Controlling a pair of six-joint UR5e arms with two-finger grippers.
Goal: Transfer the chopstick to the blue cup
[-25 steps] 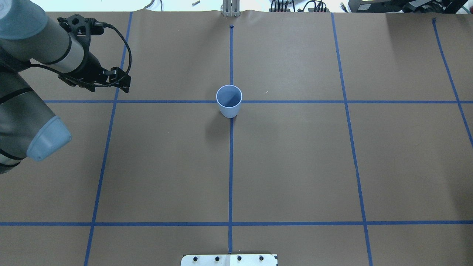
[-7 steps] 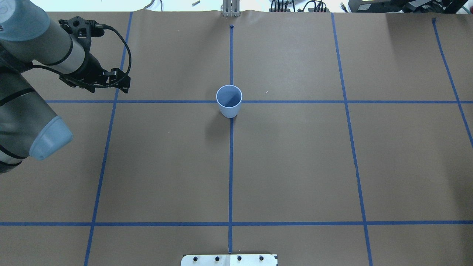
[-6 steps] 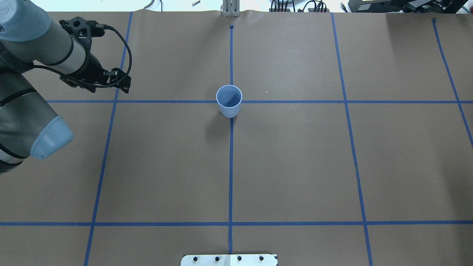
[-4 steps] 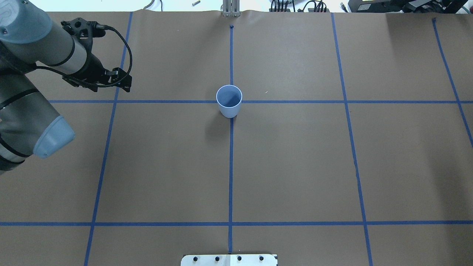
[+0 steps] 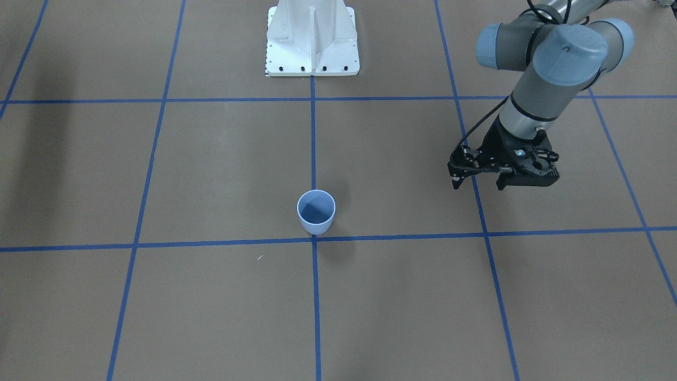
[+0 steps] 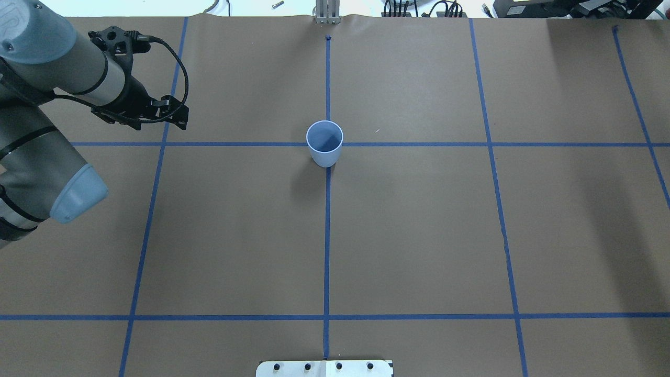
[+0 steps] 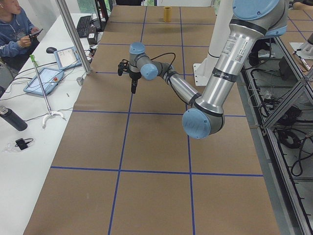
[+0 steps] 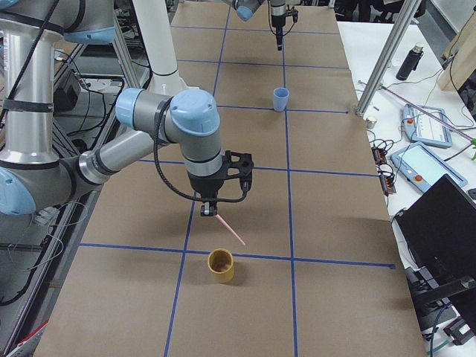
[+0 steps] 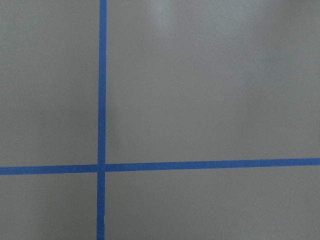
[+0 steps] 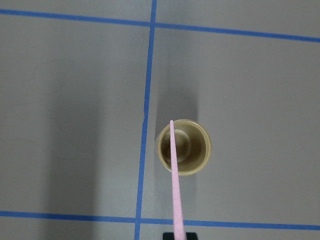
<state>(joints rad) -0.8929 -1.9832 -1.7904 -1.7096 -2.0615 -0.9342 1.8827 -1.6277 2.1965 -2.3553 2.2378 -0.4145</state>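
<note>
The blue cup point(image 5: 316, 211) point(image 6: 324, 144) stands upright and empty at the middle crossing of the tape lines; it is small and far off in the exterior right view point(image 8: 280, 99). My right gripper point(image 8: 210, 213) is shut on the pink chopstick point(image 8: 231, 231) point(image 10: 175, 180), far from the blue cup. It holds the stick slanted, tip over a yellow cup point(image 10: 183, 146). My left gripper point(image 5: 455, 182) point(image 6: 180, 121) hangs empty over the table well to the side of the blue cup, fingers wide apart.
The yellow cup point(image 8: 221, 265) stands just beyond the right gripper, by a tape line. The white robot base point(image 5: 312, 37) is at the table's robot side. An operator point(image 7: 14, 29) sits at a side desk with tablets and a bottle.
My left arm has drifted slightly forward and to the right in the overhead view. The blue cup has not moved.
</note>
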